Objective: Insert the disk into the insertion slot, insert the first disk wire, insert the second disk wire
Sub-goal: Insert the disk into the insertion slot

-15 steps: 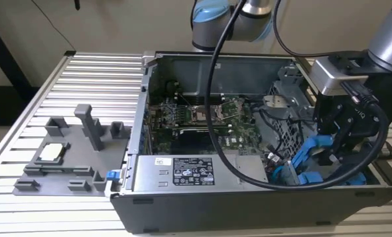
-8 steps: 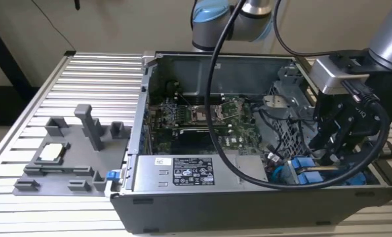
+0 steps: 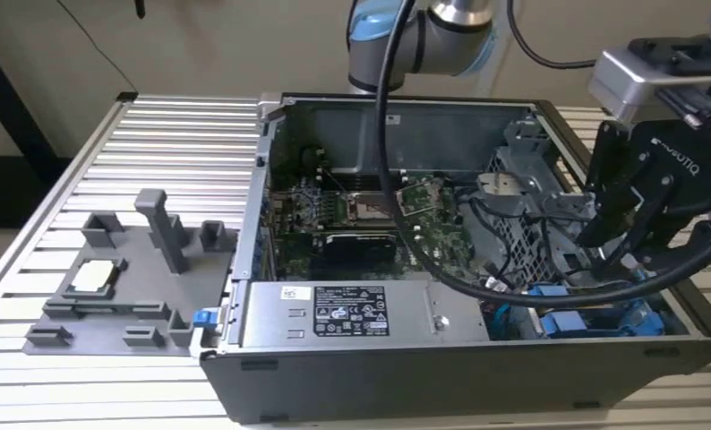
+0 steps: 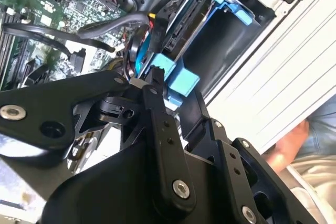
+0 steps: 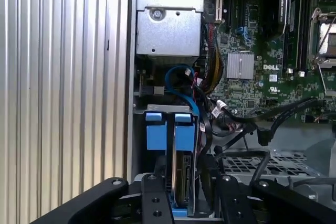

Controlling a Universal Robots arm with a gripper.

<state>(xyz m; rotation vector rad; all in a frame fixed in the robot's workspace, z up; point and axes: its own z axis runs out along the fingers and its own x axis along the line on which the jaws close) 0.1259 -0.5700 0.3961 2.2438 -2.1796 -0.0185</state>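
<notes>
First wrist view, nearest the lens: what is that black shape?

That's the gripper (image 5: 189,203), at the top of the open computer case (image 3: 475,376). It is part open.

And the disk?

The disk (image 5: 182,182) stands on edge in its blue carrier, right at the gripper. It is seated in the insertion slot (image 5: 168,108) of the drive cage. A second blue carrier (image 5: 155,129) sits just beside it, so the two blue tabs are side by side.

Any wires close by?

A blue cable (image 5: 178,67) loops just past the tabs, next to a bundle of black cables (image 5: 210,124).

Further on?

The silver power-supply box (image 5: 168,24) comes next. The green motherboard (image 5: 257,61) lies beyond the cage's perforated wall (image 5: 247,163).

What does the second wrist view add?

A person's hand (image 4: 291,140) outside the case, over the slatted table (image 4: 273,77).

And farthest off, in the exterior view?

The table carries a grey fixture tray (image 3: 116,278) on the exterior view's left, well apart from the case. The arm (image 3: 422,36) rises behind the case.
</notes>
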